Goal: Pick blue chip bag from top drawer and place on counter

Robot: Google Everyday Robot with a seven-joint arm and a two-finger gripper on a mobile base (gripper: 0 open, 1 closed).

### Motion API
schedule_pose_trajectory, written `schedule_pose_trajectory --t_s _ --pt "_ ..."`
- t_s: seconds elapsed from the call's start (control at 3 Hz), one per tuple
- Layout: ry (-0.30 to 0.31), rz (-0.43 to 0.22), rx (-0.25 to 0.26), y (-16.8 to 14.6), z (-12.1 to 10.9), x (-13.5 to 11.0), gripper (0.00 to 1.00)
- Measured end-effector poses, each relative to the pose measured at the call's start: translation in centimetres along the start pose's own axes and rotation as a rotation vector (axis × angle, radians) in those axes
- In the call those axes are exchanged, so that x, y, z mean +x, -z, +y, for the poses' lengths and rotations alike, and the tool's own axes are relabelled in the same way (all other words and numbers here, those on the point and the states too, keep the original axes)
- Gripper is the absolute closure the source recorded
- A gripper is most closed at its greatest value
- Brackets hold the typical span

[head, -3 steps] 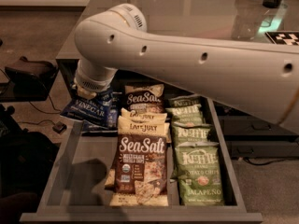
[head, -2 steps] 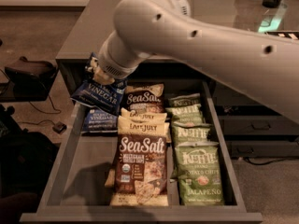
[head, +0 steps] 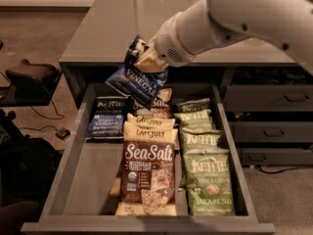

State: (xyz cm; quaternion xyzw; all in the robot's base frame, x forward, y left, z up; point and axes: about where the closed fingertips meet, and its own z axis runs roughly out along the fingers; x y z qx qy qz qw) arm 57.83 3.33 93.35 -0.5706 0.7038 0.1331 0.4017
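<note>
My gripper (head: 142,57) is shut on the blue chip bag (head: 138,82), a dark-blue Kettle bag with white VINEGAR lettering. It holds the bag by the middle of its front, hanging tilted in the air above the back of the top drawer (head: 73,180) and level with the front edge of the counter (head: 112,28). A second, similar blue Kettle bag (head: 106,119) lies flat in the drawer's back left corner. The white arm (head: 234,13) reaches in from the upper right.
The open drawer holds a middle row of brown Sea Salt bags (head: 146,173) and a right row of green Jalapeno Kettle bags (head: 209,187). Narrower dark drawers with bar handles (head: 269,131) are at the right. A dark object (head: 29,75) and cables lie on the floor left.
The arm has lifted the blue chip bag up out of the drawer's back left area and moved it right, up to the level of the counter edge. The second blue bag is now uncovered.
</note>
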Motion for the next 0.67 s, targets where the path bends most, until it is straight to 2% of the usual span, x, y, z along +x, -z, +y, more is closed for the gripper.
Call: schedule_pose_trajectory --t_s 0.33,0.67 --pt "0.044 0.001 -0.021 3.31 0.74 0.54 1.0" --pt "0.044 0.001 -0.021 3.31 0.74 0.54 1.0"
